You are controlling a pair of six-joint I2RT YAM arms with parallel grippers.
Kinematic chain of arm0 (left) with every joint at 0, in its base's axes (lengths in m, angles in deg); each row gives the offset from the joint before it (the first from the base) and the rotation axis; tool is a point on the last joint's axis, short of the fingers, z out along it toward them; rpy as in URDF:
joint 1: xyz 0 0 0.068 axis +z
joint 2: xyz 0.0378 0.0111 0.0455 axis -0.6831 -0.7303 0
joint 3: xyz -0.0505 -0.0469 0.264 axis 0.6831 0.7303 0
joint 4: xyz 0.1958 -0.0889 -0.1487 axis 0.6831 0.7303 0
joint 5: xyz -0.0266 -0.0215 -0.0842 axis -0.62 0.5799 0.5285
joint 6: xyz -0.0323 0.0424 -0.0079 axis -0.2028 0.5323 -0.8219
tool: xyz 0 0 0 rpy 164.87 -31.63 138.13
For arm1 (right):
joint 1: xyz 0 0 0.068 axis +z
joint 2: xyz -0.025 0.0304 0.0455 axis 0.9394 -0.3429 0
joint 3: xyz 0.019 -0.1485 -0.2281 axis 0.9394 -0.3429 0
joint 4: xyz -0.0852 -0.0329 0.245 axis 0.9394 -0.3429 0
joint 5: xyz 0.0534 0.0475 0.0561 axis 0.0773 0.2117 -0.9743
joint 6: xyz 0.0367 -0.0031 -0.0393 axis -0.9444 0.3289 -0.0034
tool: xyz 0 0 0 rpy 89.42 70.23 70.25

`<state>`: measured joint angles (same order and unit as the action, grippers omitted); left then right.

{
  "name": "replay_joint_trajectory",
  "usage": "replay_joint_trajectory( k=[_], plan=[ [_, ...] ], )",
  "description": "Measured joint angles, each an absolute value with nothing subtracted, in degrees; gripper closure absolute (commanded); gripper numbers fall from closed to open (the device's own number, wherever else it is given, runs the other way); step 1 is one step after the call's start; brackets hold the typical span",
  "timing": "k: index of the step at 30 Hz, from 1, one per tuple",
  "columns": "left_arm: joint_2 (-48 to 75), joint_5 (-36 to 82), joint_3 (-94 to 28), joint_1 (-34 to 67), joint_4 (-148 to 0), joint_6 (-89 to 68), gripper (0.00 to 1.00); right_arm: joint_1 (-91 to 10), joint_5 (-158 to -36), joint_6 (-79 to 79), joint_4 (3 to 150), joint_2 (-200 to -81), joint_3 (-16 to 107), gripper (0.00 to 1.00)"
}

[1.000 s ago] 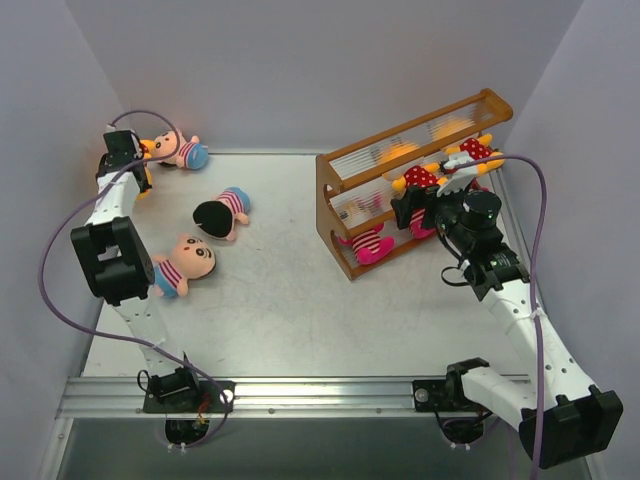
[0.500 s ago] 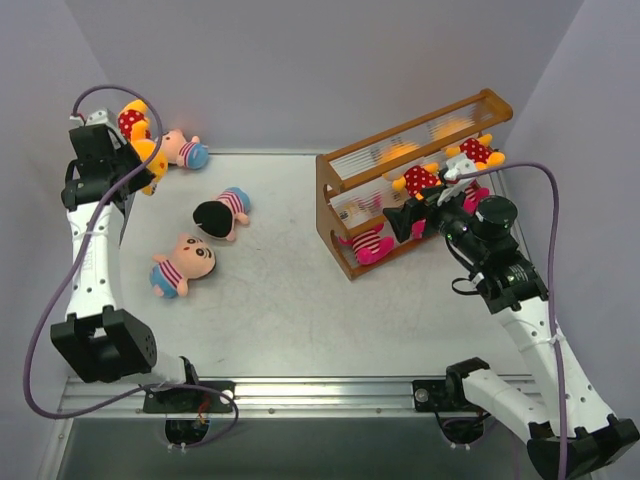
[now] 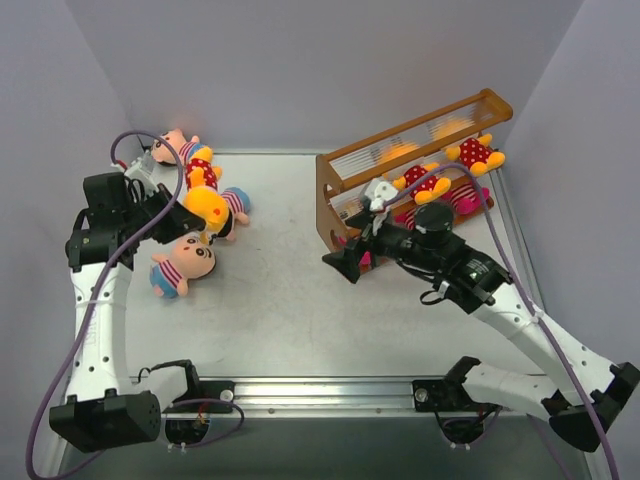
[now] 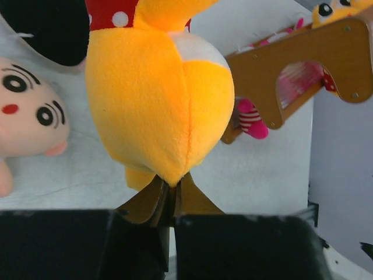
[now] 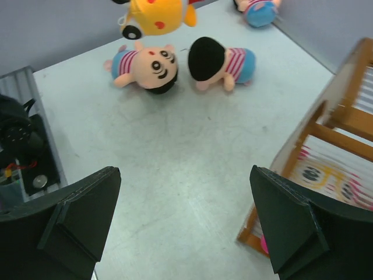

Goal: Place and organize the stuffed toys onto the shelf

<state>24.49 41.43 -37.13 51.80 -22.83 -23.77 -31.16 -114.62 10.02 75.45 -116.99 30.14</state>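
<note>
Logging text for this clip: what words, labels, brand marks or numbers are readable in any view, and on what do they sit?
None can be read in any view.
yellow bear: white dots on red only, no lettering.
boy dolls: stripes and drawn faces, no text.
shelf: bare wood, no label showing.
arms: no legible marking.

In the left wrist view the yellow bear [image 4: 157, 99] fills the frame, its upper part cut off by the top edge. The boy doll [image 4: 26, 116] beside it is cut by the left edge. From above, the right arm [image 3: 450, 260] covers the lower front of the shelf [image 3: 420, 130], and the dolls behind the upper rods [image 3: 400, 152] show only as orange blurs.
</note>
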Motion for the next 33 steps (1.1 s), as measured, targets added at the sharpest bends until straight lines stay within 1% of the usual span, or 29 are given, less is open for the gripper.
replay_joint_trajectory(
  k=[4,8,16,24,27,30,31,32,33],
  plan=[
    [27.3,48.7,-34.1,49.9,-21.3,-23.7,0.98,-22.4,-113.3,10.5,76.5,-122.3,31.7,0.01],
    [28.4,53.8,-31.5,47.4,-20.0,-22.8,0.97,-18.0,-113.5,11.3,78.2,-127.9,33.2,0.01],
    [29.6,59.5,-28.4,43.6,-17.4,-20.1,0.98,-17.1,-116.1,12.8,81.3,-137.3,37.2,0.01],
    [30.0,61.7,-27.7,39.5,-15.6,-17.8,0.98,-16.6,-119.8,14.9,83.3,-144.2,41.1,0.02],
    [30.0,61.9,-27.7,38.5,-15.3,-17.2,0.98,-16.6,-121.2,15.7,83.7,-146.4,42.0,0.05],
    [30.0,61.9,-27.7,37.8,-15.1,-16.6,0.98,-16.6,-122.1,16.2,83.9,-148.5,42.6,0.19],
    [30.0,61.9,-27.7,37.5,-15.1,-16.4,0.98,-16.6,-122.4,16.3,84.0,-149.1,42.7,0.31],
    [30.0,61.9,-27.7,37.3,-15.0,-16.2,0.98,-16.6,-122.6,16.4,84.0,-149.6,42.7,0.39],
    [30.0,61.9,-27.7,37.2,-14.8,-16.2,0.98,-16.6,-122.8,16.4,84.1,-150.0,42.7,0.58]
  ],
)
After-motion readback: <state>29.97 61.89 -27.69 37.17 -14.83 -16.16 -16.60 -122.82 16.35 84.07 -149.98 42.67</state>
